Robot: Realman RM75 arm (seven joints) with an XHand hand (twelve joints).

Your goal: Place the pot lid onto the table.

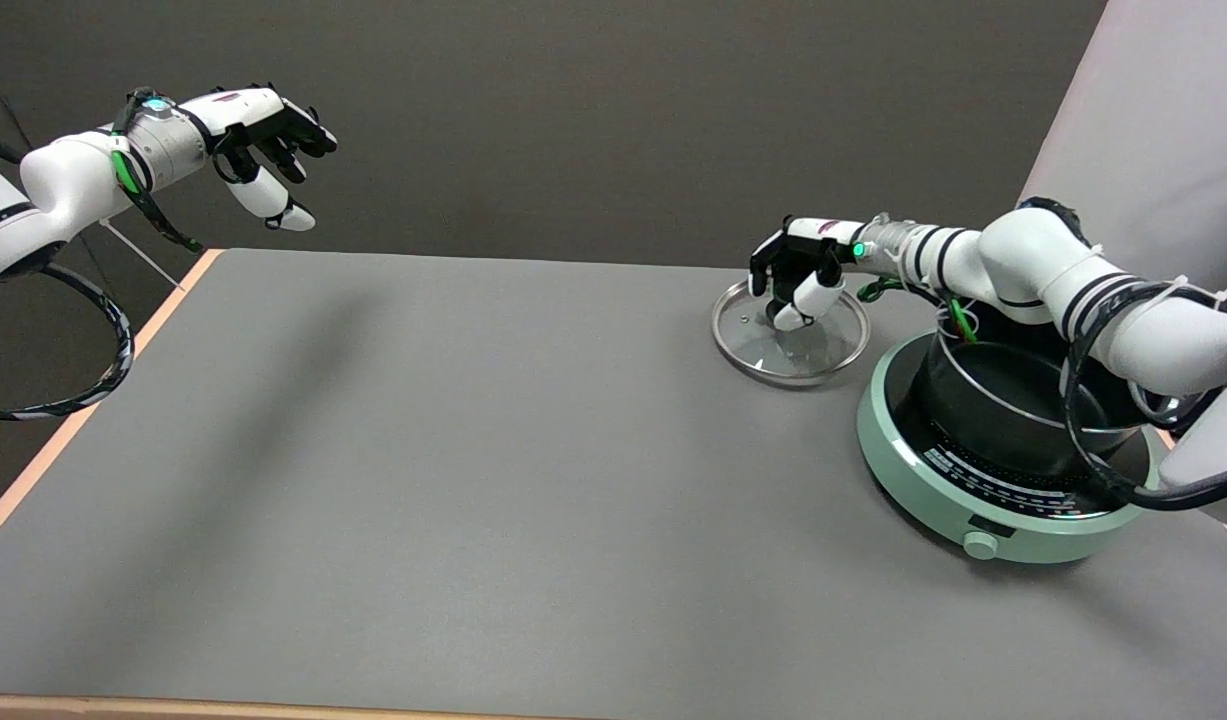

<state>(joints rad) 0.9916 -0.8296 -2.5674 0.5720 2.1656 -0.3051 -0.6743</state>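
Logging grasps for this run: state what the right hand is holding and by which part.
The right hand is at the knob in the middle of the glass pot lid, fingers curled around it; the lid lies on the table. Whether the grip is still closed cannot be told.

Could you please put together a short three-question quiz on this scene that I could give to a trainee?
1. True or false: the glass pot lid sits on top of the black pot.
2. What does the black pot stand on? A) the bare table B) a green cooker base C) a wooden board
3. Which part of the lid is the right hand over?

Key
1. False: the lid lies on the grey table, beside the green cooker base and to its left in the picture.
2. B.
3. Its centre, where the knob would be; the fingers hide the knob, so whether they grip it cannot be told.
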